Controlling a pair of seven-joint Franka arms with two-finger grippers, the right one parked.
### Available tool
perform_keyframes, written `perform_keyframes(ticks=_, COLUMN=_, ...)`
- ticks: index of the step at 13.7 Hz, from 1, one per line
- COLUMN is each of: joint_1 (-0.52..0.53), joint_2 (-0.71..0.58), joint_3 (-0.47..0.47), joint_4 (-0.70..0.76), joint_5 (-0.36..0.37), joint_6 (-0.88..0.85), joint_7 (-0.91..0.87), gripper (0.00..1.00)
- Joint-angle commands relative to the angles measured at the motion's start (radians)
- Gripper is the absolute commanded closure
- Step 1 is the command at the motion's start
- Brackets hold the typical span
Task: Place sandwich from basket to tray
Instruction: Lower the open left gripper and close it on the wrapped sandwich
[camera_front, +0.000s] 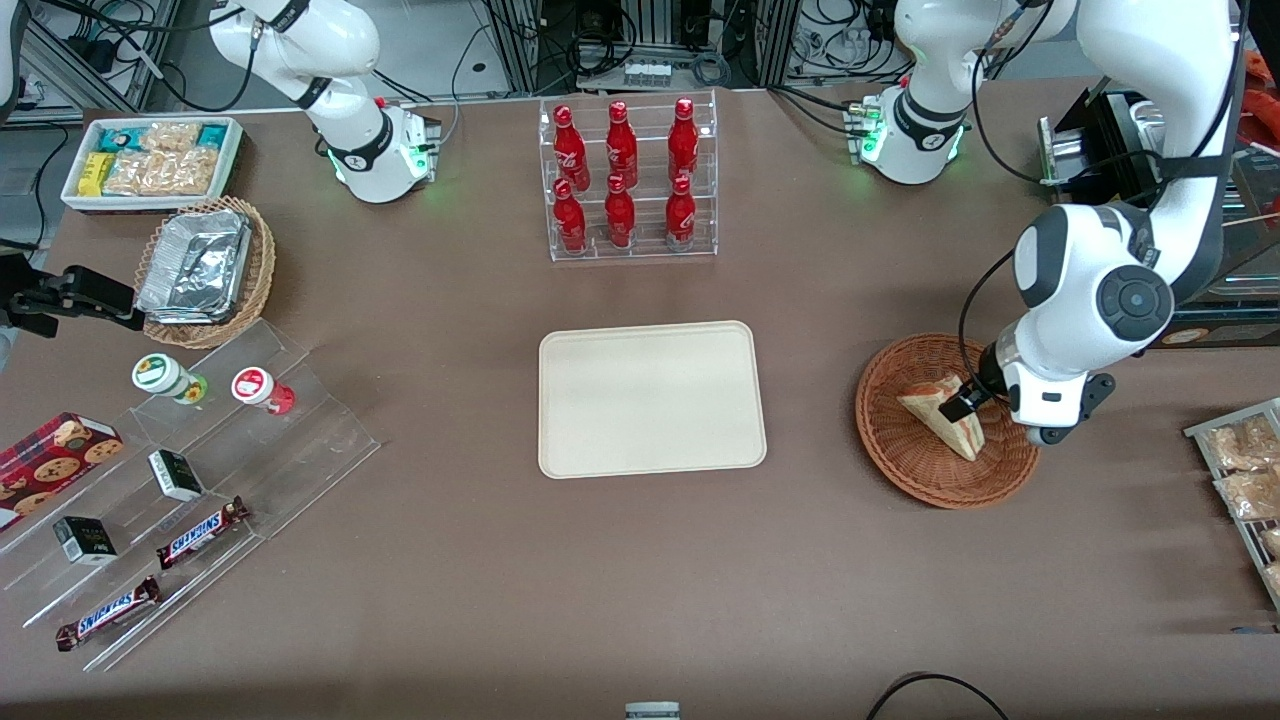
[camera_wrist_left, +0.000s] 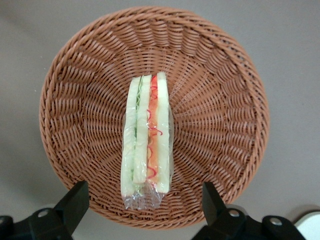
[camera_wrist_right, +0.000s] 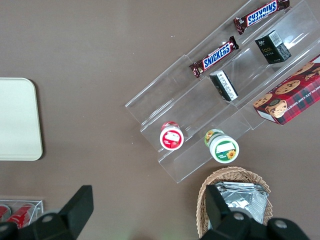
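The sandwich (camera_front: 945, 415) is a plastic-wrapped wedge of pale bread lying in the reddish-brown wicker basket (camera_front: 900, 470), toward the working arm's end of the table. In the left wrist view the sandwich (camera_wrist_left: 146, 135) shows its red and green filling edge-on, in the middle of the basket (camera_wrist_left: 215, 100). The left gripper (camera_front: 975, 400) hovers well above the basket, open and empty (camera_wrist_left: 145, 195), with its fingers spread to either side of one end of the sandwich and not touching it. The cream tray (camera_front: 650, 398) lies flat at the table's middle and holds nothing.
A clear rack of red bottles (camera_front: 628, 180) stands farther from the camera than the tray. Toward the parked arm's end are a white bin of snacks (camera_front: 150, 160), a tan basket with foil containers (camera_front: 205, 270) and a clear stepped stand with candy bars (camera_front: 190, 480). A rack of snack packets (camera_front: 1240, 470) sits at the working arm's end.
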Motion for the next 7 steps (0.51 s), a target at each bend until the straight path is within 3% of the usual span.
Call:
perform_keyframes(ticks=1, joint_1=-0.002, joint_2=0.004, joint_3=-0.003, joint_4=-0.056, joint_5=0.009, joint_6=0.075, joint_7=-0.029, gripper=0.0)
perform_keyframes(ticks=7, joint_1=-0.002, joint_2=0.041, joint_3=-0.003, joint_4=-0.096, joint_5=0.009, joint_6=0.146, joint_7=-0.029, gripper=0.0)
